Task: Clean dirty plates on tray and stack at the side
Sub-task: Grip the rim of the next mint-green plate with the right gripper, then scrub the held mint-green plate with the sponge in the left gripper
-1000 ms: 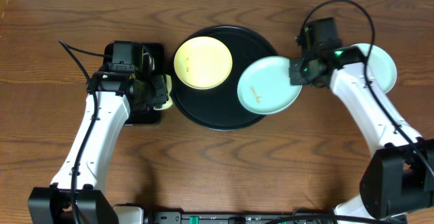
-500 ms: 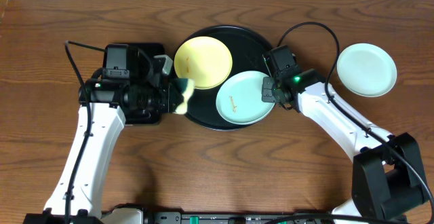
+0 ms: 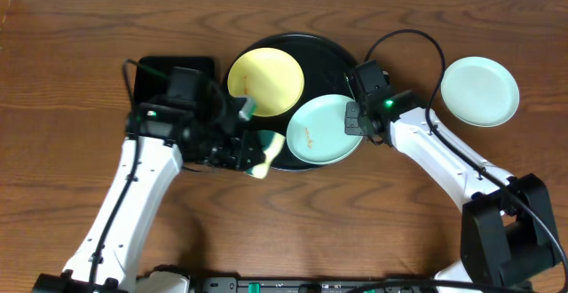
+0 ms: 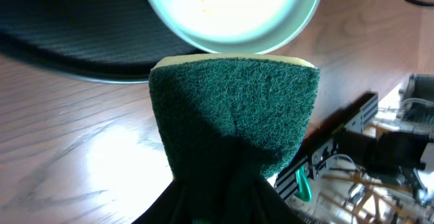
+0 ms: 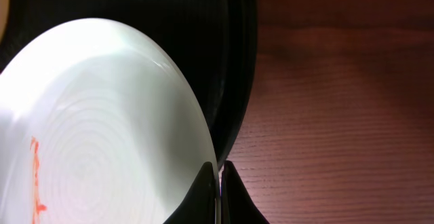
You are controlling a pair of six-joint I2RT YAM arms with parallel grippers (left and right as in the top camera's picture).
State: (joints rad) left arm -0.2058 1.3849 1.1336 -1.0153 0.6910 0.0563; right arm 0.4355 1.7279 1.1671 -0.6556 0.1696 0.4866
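Pinching the mint plate (image 5: 88, 149) at its rim, the right gripper (image 5: 218, 182) is closed thin on it, tray (image 5: 237, 81) edge beside its fingertips, table (image 5: 339, 115) beyond; the left gripper (image 3: 256, 154) clamps a green sponge (image 4: 234, 102), plate rim just ahead

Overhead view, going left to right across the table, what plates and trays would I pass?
Black rectangular tray → yellow plate → smeared mint plate → clean mint plate. The round tray overlaps the middle ones, so it is left out.
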